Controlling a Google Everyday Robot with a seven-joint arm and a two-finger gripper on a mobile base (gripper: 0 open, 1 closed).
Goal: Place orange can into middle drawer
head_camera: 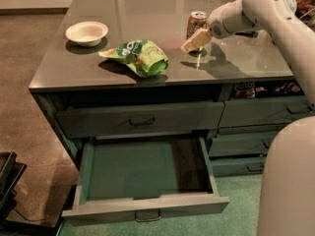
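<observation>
The slim golden-orange drink can with a silver top (198,21) stands upright on the glossy dark grey countertop (147,6), toward the right rear of the surface. The cream-coloured two-finger gripper (195,40) is positioned low over the countertop, directly in front of the can's lower part and overlapping it in the camera view. The gripper is spread wide, not pressed together or pinching the can; contact between gripper and can cannot be told. The white robot arm (266,6) enters from the upper right and slopes down to the gripper.

A crumpled green snack bag (139,56) lies near the front of the countertop, left of the can and well apart from it. A small round white bowl (86,32) sits further left, apart from the bag.

Below the countertop, a wide grey drawer with a thin dark handle (140,120) is closed. Directly beneath it, the wide shallow grey-green middle drawer (142,168) stands open toward the camera. Its green inside is exposed, and its flat front carries a thin dark bar handle. To the right is a stack of narrower grey drawers (266,113) with similar handles, all closed.

The rounded white robot body (288,181) fills the lower right corner, beside the open drawer. Green carpet (236,191) covers the floor there.
</observation>
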